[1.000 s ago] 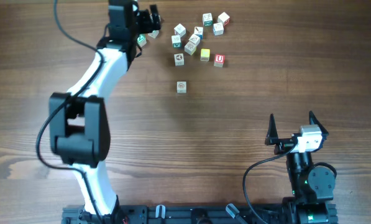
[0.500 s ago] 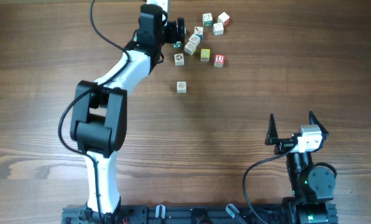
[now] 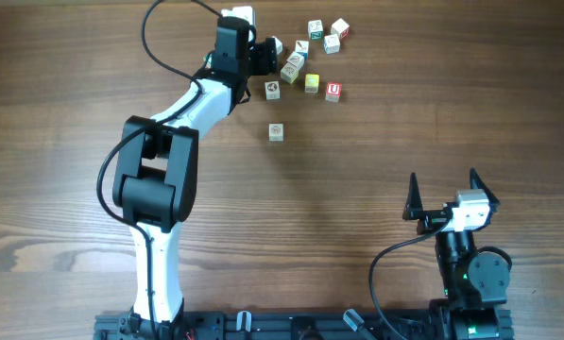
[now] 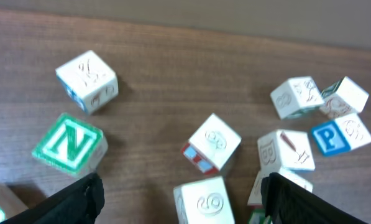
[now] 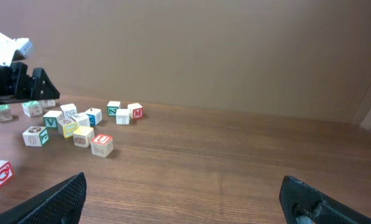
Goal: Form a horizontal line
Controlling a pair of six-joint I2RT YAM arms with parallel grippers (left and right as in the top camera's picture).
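Swinging left end effector [image 3: 262, 53] rightward toward yellow cube [image 3: 312, 83], spread wide, empty; risking knocking crowded cubes [image 3: 292, 66] beside it; idling right end effector [image 3: 443, 182] likewise spread.

White wooden red-"U" cube [image 3: 333, 92] just at 3 o'clock of yellow wooden cube [image 3: 312, 83]; white wooden green-marked cube [image 3: 273, 90] at its 9 o'clock, apart; white wooden brown-picture cube [image 3: 276, 132] at 6 o'clock of that.

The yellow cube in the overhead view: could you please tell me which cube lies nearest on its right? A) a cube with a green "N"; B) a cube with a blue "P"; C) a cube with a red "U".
C: the cube with the red "U" sits just to the right of the yellow cube, with no other cube between them.
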